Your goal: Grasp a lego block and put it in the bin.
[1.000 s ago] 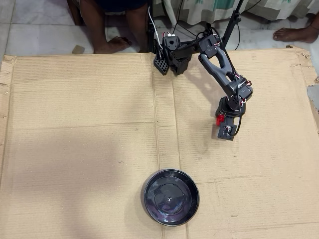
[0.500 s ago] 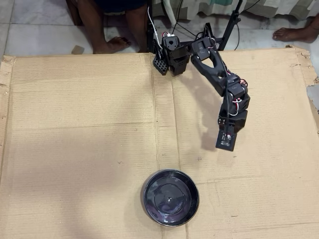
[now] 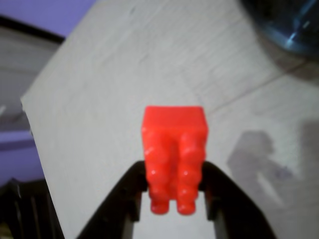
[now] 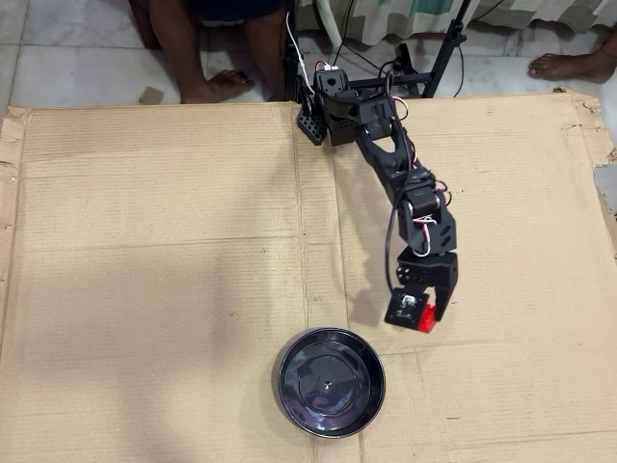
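The gripper (image 3: pixel 172 199) is clamped on the lego block (image 3: pixel 174 149) — in the wrist view the two black fingers (image 3: pixel 130 191) press against the lower sides of the red brick, whose studded face looks toward the camera and whose smooth end sticks out past the fingertips, clear of the cardboard (image 3: pixel 114 74) behind it. At the upper right corner of that view, a dark glossy curve of the bin (image 3: pixel 286 22) shows, well apart from the brick. In the overhead view the arm (image 4: pixel 395 174) reaches from its base (image 4: pixel 333 101) at the far edge of the cardboard sheet (image 4: pixel 154 251) down toward the bin (image 4: pixel 331 383), and the gripper (image 4: pixel 421 313) hangs just above and to the right of the bin's rim, not over its hollow. The lego block (image 4: pixel 427 316) shows there only as a small red spot at the gripper's tip, near the bin but outside it. The bin itself sits on the cardboard near the sheet's lower edge, round and shiny, with nothing inside it. Beyond the far edge of the cardboard, on the tiled floor (image 4: pixel 67 58), bare feet (image 4: pixel 217 89) stand left of the arm's base — another foot (image 4: pixel 569 66) rests at the upper right.
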`<act>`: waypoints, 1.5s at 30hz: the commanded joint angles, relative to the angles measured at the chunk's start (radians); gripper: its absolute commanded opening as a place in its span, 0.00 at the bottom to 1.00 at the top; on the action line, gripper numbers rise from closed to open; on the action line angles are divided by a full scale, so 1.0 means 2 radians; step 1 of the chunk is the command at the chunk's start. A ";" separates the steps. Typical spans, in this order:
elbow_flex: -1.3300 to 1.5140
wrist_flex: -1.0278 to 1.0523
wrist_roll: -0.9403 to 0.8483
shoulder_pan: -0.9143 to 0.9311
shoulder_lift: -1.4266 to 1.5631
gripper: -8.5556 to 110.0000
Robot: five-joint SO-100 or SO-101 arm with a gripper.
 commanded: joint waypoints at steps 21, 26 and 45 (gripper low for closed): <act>-0.026 -0.229 -0.093 0.130 -0.054 0.07; -0.026 -0.255 -0.100 0.142 -0.074 0.07; -0.025 -0.207 -0.104 0.153 -0.084 0.08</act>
